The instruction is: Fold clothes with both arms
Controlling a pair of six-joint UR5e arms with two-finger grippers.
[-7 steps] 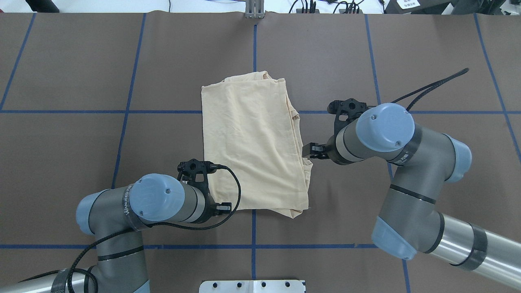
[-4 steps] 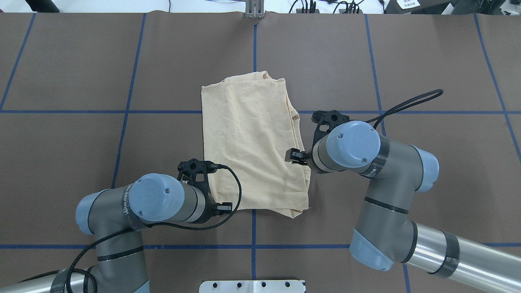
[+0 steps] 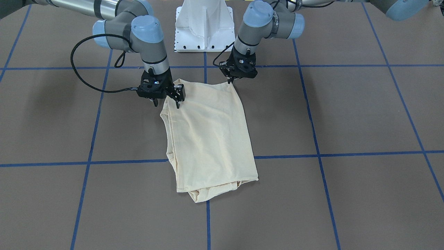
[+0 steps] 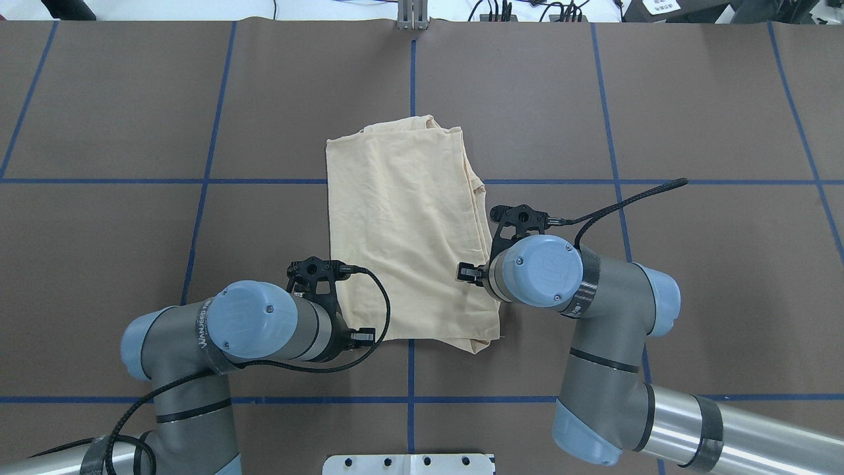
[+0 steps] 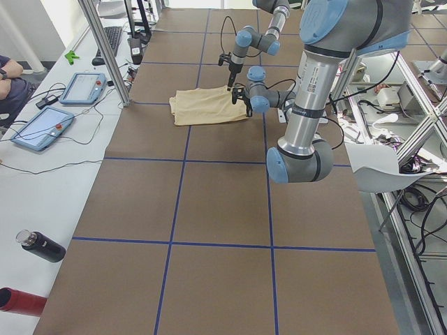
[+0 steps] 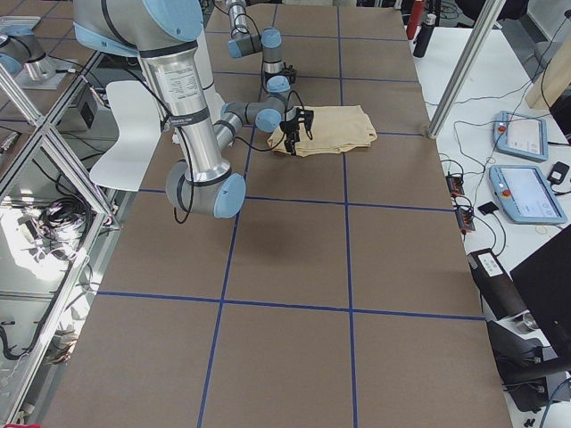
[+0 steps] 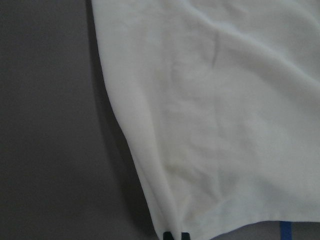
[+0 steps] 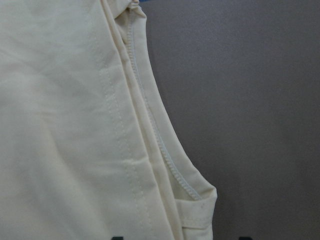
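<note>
One folded shirt [image 3: 208, 132]: left claw [image 3: 230, 81] pinches its corner, right claw [image 3: 166, 104] gapes wide, empty, over its edge.

The shirt [image 4: 409, 231] lies flat on the desk [image 4: 132, 99], reaching forward from both hands and away from the base [image 3: 203, 24] behind them. The left hand [image 3: 229, 81] sits at the shirt's near corner, with cloth to its right and bare desk to its left. The right hand [image 3: 166, 102] straddles the opposite side edge a little farther forward, one finger [image 3: 179, 99] over cloth on its left, the other over bare desk on its right.
</note>
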